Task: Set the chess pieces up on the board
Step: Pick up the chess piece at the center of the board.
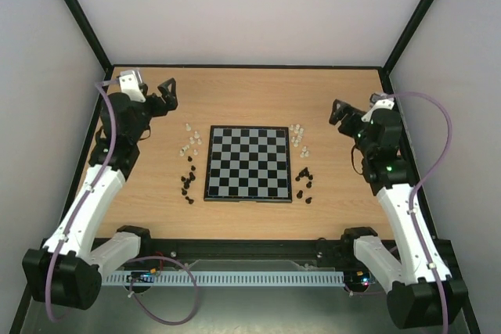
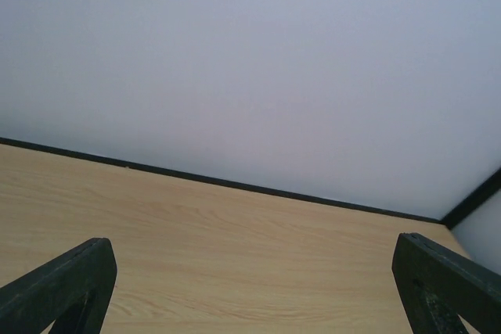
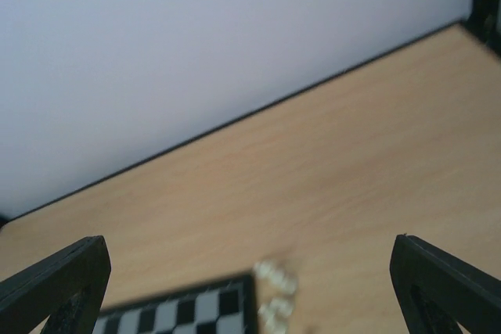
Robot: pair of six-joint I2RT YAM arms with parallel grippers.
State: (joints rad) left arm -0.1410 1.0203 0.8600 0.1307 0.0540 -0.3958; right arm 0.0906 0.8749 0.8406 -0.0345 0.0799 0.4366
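You had the left gripper (image 1: 162, 93) and right gripper (image 1: 338, 111) wide open — chess pieces (image 1: 304, 174) lay flanking the board (image 1: 249, 162).

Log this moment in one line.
board: bare | chess pieces: clustered off both its sides | left fingers: open, empty | right fingers: open, empty

Left arm (image 1: 90, 197), right arm (image 1: 407, 213): white link shells, black joint housings. Lilac cable (image 1: 109, 127) along each. Black left tool (image 1: 166, 93), right tool (image 1: 338, 111), wedge fingers (image 2: 70, 283). Green lights (image 1: 387, 168) on right arm.
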